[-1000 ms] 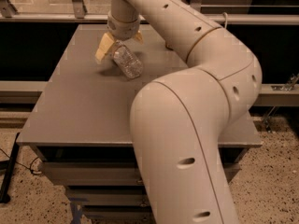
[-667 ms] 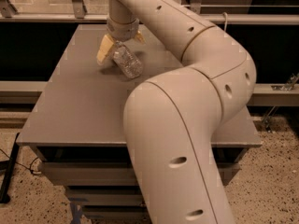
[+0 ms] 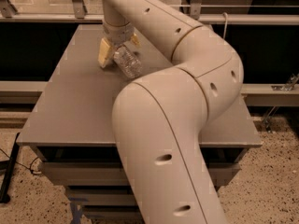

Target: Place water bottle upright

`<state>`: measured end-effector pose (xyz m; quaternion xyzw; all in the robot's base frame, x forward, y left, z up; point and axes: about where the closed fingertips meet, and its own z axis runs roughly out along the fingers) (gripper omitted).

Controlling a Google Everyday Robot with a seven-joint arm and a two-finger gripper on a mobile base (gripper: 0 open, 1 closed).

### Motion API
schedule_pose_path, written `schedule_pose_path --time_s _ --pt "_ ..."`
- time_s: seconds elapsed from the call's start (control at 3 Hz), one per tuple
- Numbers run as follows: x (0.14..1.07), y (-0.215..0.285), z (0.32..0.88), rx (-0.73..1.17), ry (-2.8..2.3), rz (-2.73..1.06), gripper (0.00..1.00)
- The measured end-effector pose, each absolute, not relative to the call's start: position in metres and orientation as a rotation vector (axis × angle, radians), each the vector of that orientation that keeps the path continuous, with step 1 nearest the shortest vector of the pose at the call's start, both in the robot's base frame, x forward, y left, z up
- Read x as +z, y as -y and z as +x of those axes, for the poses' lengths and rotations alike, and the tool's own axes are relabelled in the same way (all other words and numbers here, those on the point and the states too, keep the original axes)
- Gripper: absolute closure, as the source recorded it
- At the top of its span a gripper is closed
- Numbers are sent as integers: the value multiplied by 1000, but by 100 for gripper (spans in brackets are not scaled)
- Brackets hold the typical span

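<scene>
The water bottle point(image 3: 127, 64), clear ribbed plastic, lies tilted on the grey table point(image 3: 74, 106) at its far middle, with its lower end pointing toward the camera. My gripper point(image 3: 119, 49) comes down from above on the bottle's far end. Its yellow fingers point(image 3: 105, 53) stand on either side of the bottle and are starting to close. The bottle's cap is hidden behind the gripper.
My large cream arm point(image 3: 187, 92) crosses the right and front of the table and hides much of it. A metal railing point(image 3: 196, 6) runs behind the table. Drawers point(image 3: 70, 171) sit under the tabletop.
The arm's elbow has shifted slightly to the left. The gripper and the bottle stay at about the same place on the table.
</scene>
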<state>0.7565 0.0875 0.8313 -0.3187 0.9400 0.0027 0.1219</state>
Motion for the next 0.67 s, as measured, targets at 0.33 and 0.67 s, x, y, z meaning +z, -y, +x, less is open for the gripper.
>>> schedule_pose_path --time_s 0.33,0.67 --pt "833 -93 759 -11 -2738 -937 42" --pt "837 -99 759 -9 -2723 -952 65"
